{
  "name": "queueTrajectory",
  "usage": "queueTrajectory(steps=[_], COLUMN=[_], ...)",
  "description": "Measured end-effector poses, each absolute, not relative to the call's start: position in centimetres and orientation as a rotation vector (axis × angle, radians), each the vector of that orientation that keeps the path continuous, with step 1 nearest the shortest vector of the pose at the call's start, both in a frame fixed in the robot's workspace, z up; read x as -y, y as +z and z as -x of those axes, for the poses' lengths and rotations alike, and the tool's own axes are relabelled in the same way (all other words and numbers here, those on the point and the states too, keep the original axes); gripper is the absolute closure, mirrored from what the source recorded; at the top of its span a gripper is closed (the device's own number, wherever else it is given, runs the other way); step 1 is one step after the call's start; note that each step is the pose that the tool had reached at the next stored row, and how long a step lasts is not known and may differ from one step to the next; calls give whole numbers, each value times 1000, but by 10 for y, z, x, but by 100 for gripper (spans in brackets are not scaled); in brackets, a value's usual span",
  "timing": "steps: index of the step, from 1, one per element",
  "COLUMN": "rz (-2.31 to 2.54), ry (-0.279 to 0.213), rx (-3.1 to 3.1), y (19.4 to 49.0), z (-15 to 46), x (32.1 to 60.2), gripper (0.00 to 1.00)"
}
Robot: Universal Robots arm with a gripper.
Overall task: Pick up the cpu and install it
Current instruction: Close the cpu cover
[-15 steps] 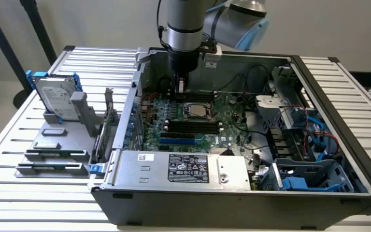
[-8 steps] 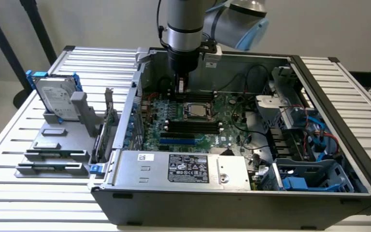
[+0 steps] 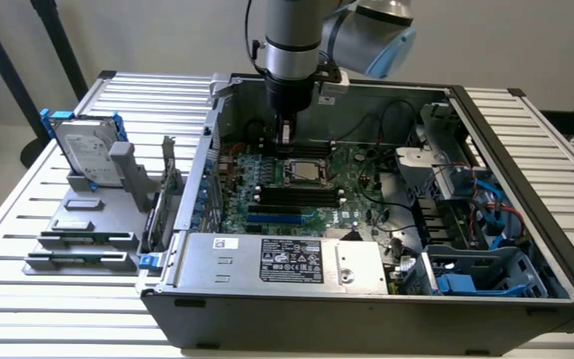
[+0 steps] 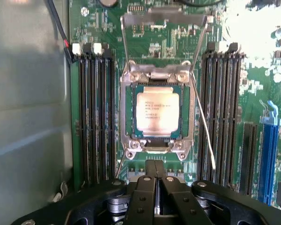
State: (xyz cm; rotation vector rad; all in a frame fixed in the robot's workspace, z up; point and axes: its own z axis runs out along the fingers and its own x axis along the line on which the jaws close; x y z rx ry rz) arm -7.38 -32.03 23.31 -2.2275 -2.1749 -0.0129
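The cpu (image 4: 157, 112), a small square chip with a shiny silver top, lies flat in the motherboard socket (image 4: 129, 117). The socket's metal load plate (image 4: 164, 18) stands swung open, and a thin lever (image 4: 203, 126) sticks out beside it. In the exterior view the cpu (image 3: 307, 173) sits mid-board inside the open computer case (image 3: 526, 172). My gripper (image 4: 155, 164) hangs above the board just off one edge of the socket, fingers shut together with nothing between them. From outside, the gripper (image 3: 285, 136) points straight down, a little behind the cpu.
Rows of black memory slots (image 4: 96, 117) flank the socket, and a blue slot (image 4: 269, 154) lies further out. A silver power supply (image 3: 282, 262) fills the case front. A hard drive in a blue bracket (image 3: 86, 153) and a grey parts fixture (image 3: 78, 239) stand on the exterior view's left.
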Motion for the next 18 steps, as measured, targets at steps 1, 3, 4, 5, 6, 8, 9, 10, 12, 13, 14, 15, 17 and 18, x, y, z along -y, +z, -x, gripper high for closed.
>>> queueTrajectory(steps=[1, 3, 4, 5, 6, 8, 9, 10, 12, 13, 14, 15, 17, 18], rz=[2227, 2227, 2226, 2226, 2225, 2225, 2224, 2223, 2222, 2221, 2220, 2220, 2218, 2218], ry=[-12, -11, -10, -10, -9, -7, -6, -4, -1, 1, 3, 4, 7, 8], rx=[2175, 2174, 2174, 2174, 2173, 2172, 2172, 2171, 2169, 2169, 2168, 2167, 2166, 2165], y=[233, 234, 235, 236, 238, 241, 244, 247, 253, 255, 258, 260, 264, 265], z=[69, 60, 56, 51, 47, 38, 33, 28, 19, 15, 10, 6, -3, -8], x=[320, 321, 322, 323, 323, 325, 325, 326, 327, 327, 328, 328, 328, 328], gripper=[89, 89, 89, 89, 89, 89, 89, 89, 89, 89, 89, 89, 89, 89])
